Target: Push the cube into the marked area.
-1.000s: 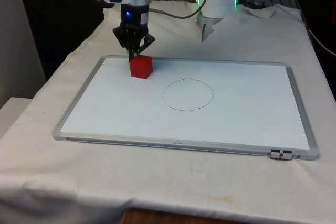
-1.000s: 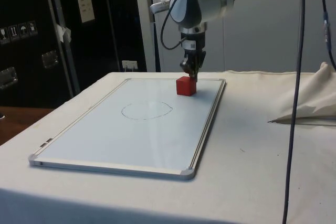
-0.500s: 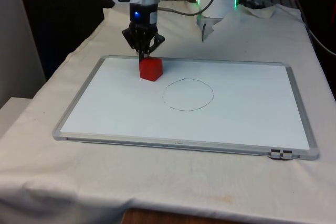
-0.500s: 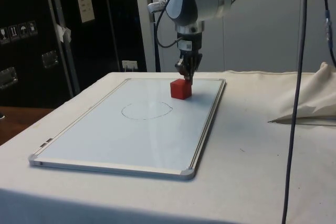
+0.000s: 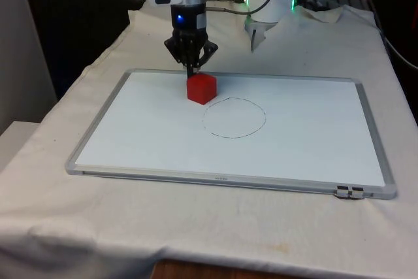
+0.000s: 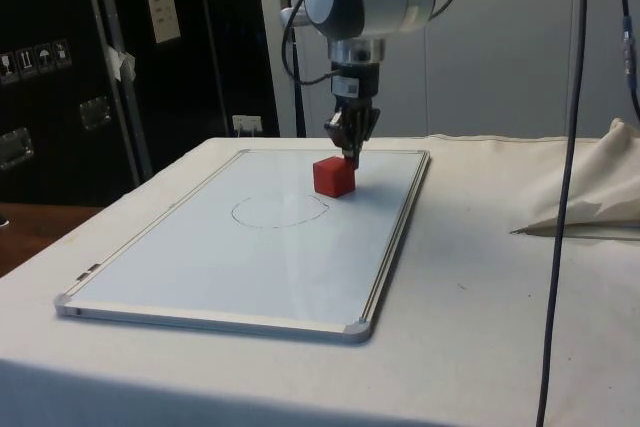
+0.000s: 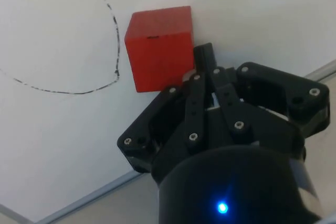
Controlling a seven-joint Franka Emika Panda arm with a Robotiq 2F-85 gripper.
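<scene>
A red cube [image 5: 201, 88] rests on the whiteboard [image 5: 130, 142], just outside the hand-drawn circle [image 5: 234, 117] on the front view's left and far side. From the side the red cube [image 6: 333, 176] sits right at the circle's [image 6: 280, 211] edge. My gripper [image 5: 191, 72] is shut, fingers together, its tip touching the cube's far side. In the wrist view the shut gripper [image 7: 202, 66] presses against the red cube [image 7: 157, 48], and the circle's line [image 7: 113, 30] runs close beside the cube.
The whiteboard's metal frame [image 5: 222, 178] lies flat on the white cloth. A bunched fold of cloth [image 6: 590, 197] rises at the table's side, and a black cable [image 6: 565, 187] hangs down in front of the side camera.
The gripper has pushed the cube towards the front view's right and slightly nearer, from the board's far-left part up to the circle's edge. The cube has turned a little.
</scene>
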